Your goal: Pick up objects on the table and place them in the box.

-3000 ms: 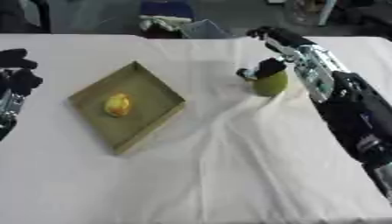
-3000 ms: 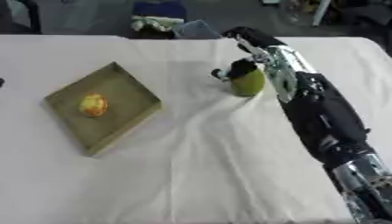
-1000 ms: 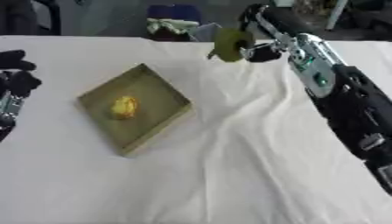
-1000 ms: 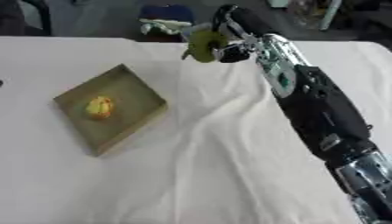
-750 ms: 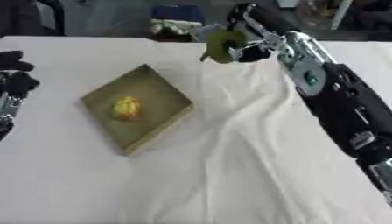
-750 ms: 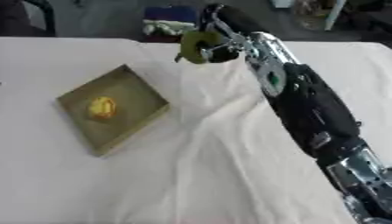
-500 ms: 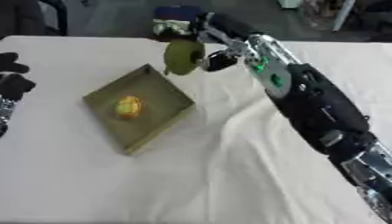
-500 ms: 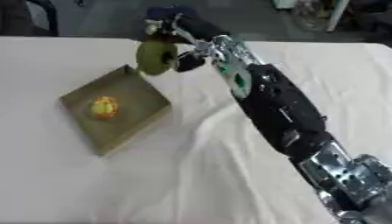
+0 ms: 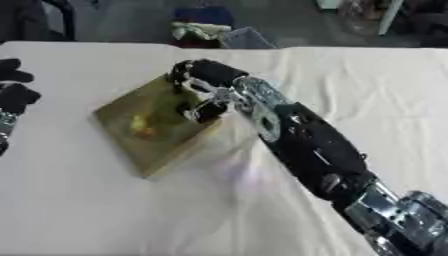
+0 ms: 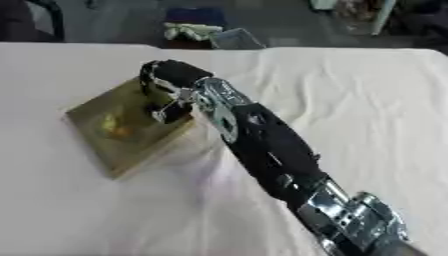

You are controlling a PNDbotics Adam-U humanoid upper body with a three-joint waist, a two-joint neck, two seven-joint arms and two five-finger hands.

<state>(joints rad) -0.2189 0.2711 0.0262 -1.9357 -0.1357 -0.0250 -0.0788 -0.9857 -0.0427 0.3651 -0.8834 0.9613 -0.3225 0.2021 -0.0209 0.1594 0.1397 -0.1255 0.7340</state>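
Observation:
An olive box (image 9: 122, 107) lies askew on the white cloth, left of centre. A small yellow fruit (image 9: 142, 126) rests inside it. My right hand (image 9: 210, 75) hangs over the box's far right corner, fingers curled above and thumb below. Between them shows a green fruit (image 9: 173, 100), blurred and nearly the same colour as the box. I cannot tell whether the fruit touches the box floor. My left hand (image 9: 16, 95) hovers at the left edge, away from the box, fingers relaxed and holding nothing.
My right forearm (image 9: 306, 145) crosses the table diagonally from the lower right corner. The cloth (image 9: 236, 190) has folds right of the box. Dark clutter and a pale bundle (image 9: 206, 30) lie beyond the table's far edge.
My right hand has carried the green fruit leftward and down, from above the table's far side to over the box. The view has also shifted. The left hand stays put.

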